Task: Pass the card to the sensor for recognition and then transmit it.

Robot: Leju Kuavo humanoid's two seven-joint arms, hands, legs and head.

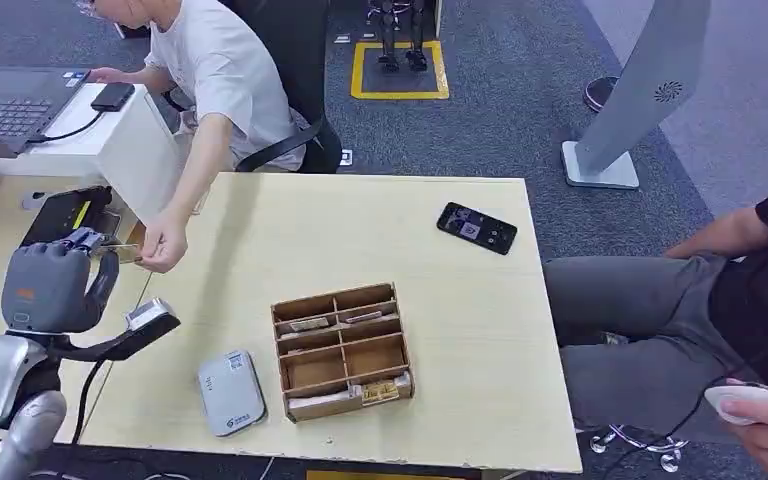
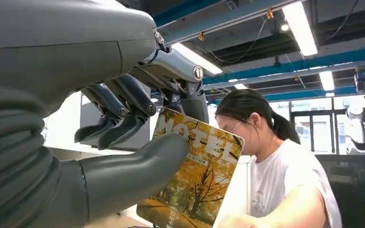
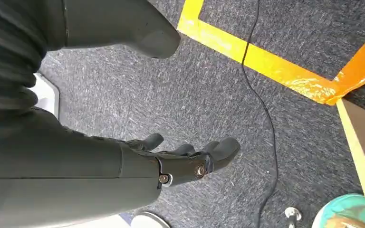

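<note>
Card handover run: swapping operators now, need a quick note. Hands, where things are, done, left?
Left hand: raised at the table's left edge, holding the card between thumb and fingers.
Right hand: hanging over the floor, holding nothing, fingers loosely apart.
A person's hand is at the card, across from the left hand.
The grey sensor lies on the table beside the wooden organizer.
Done: card picked up and offered.
Left: release to the person; whether it was scanned cannot be told.

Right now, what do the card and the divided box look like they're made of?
Card: glossy printed card or plastic, going by the sheen and photo print; stock unclear. The left robot hand holds it. Box: thin unfinished wood or fibreboard, matte brown with slotted dividers.
</note>
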